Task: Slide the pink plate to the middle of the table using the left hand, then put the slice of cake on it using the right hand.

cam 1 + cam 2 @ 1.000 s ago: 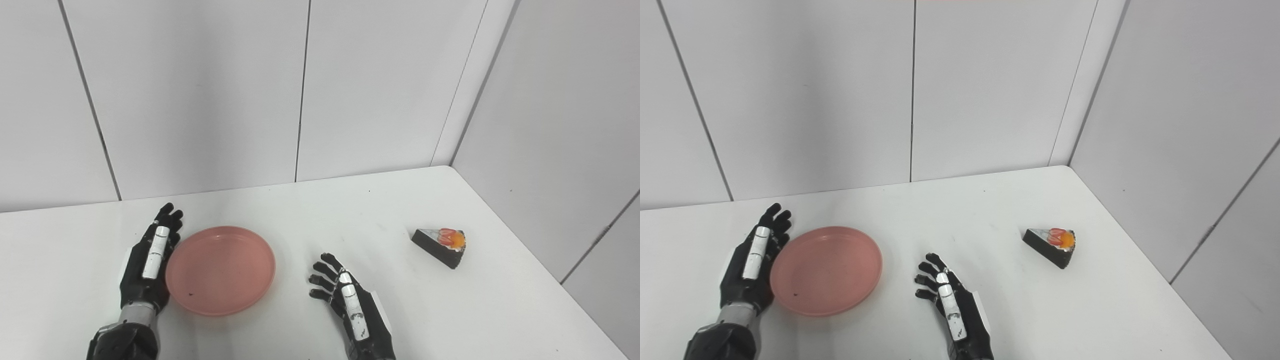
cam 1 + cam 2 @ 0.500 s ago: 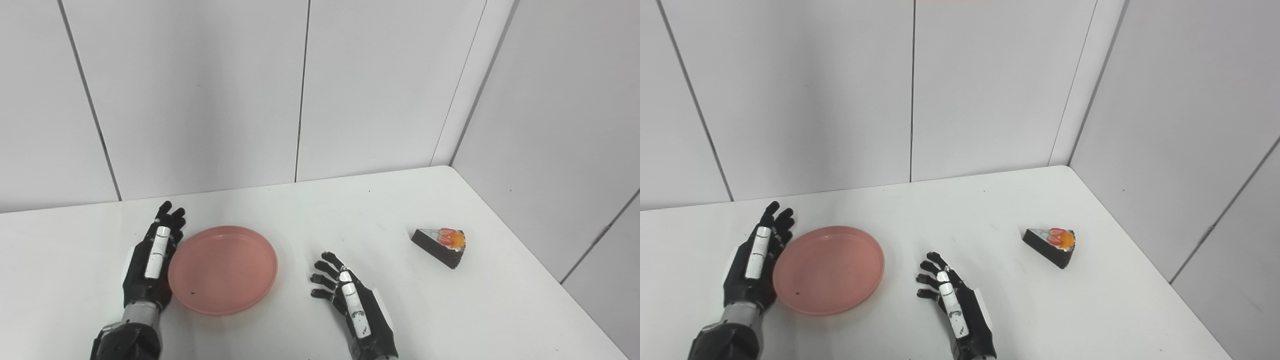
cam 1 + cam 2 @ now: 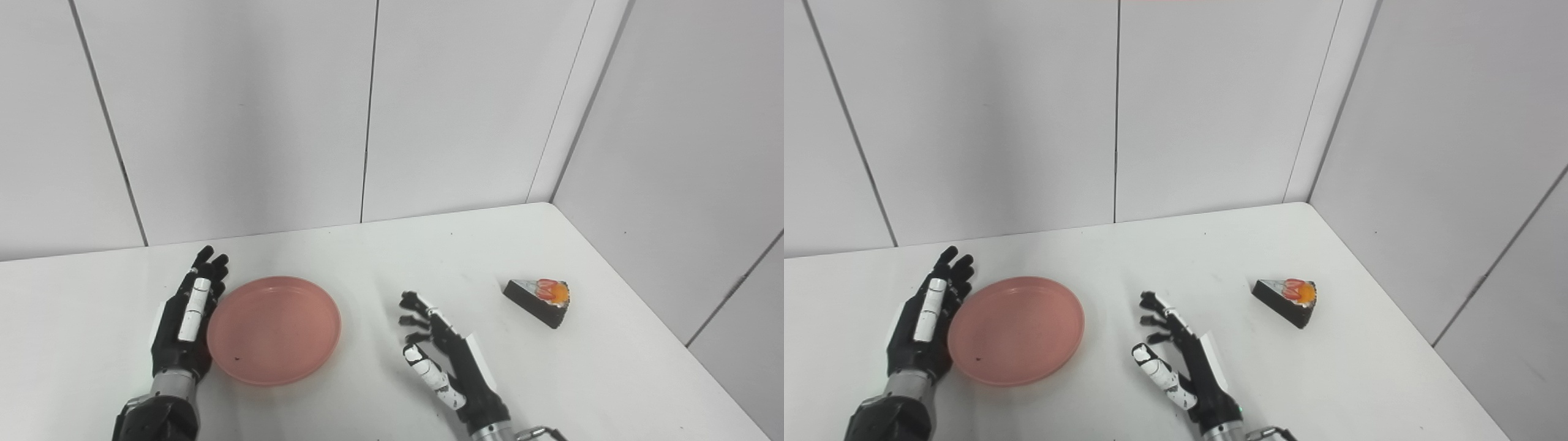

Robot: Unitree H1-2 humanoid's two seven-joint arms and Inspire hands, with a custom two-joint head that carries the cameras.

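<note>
bare table [image 3: 478, 269] lies between right hand [image 3: 447, 361] and cake [image 3: 540, 296] — unobstructed.

A: Left hand [image 3: 184, 324], lower left of frame: flat, edge-on, fingers straight and together, pointing up-frame, holding nothing.

B: Right hand [image 3: 444, 355], lower centre: turned edge-up, fingers spread, thumb apart, holding nothing.

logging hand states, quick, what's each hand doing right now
Left hand: open, flat against the left rim of the pink plate, holding nothing.
Right hand: open, fingers spread, holding nothing, apart from the slice of cake.
</note>
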